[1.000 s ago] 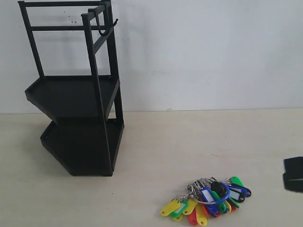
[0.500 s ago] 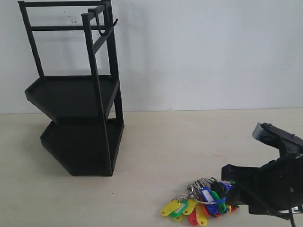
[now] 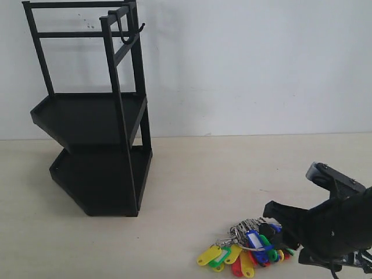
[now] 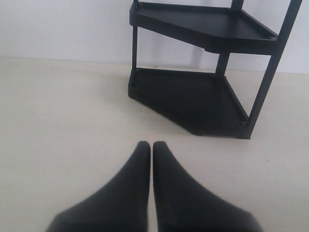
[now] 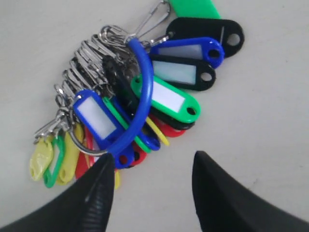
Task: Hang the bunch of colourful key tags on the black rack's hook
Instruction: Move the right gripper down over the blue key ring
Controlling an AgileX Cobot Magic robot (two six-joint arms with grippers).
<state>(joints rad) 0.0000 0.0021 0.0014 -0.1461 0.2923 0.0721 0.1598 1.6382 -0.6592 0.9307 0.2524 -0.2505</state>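
Observation:
The colourful key tag bunch (image 3: 247, 249) lies flat on the table at the front right, its blue-sleeved loop (image 5: 137, 99) arching over the tags and silver rings. My right gripper (image 5: 153, 158) hovers right over the bunch's near edge, open, with nothing between its fingers; one fingertip (image 5: 104, 166) overlaps the lower tags. In the exterior view that gripper (image 3: 283, 226) covers the bunch's right side. The black rack (image 3: 93, 116) stands at the left, and the hook (image 3: 135, 32) hangs from its top bar. My left gripper (image 4: 150, 145) is shut and empty, well above bare table facing the rack (image 4: 207, 96).
A white wall runs behind the table. The pale tabletop (image 3: 221, 174) stretches between the rack and the key tags. The rack's two tray shelves (image 3: 87, 116) carry nothing.
My right arm came in from the right edge and moved left and down over the key tag bunch, now covering its right side. The bunch and rack have not moved.

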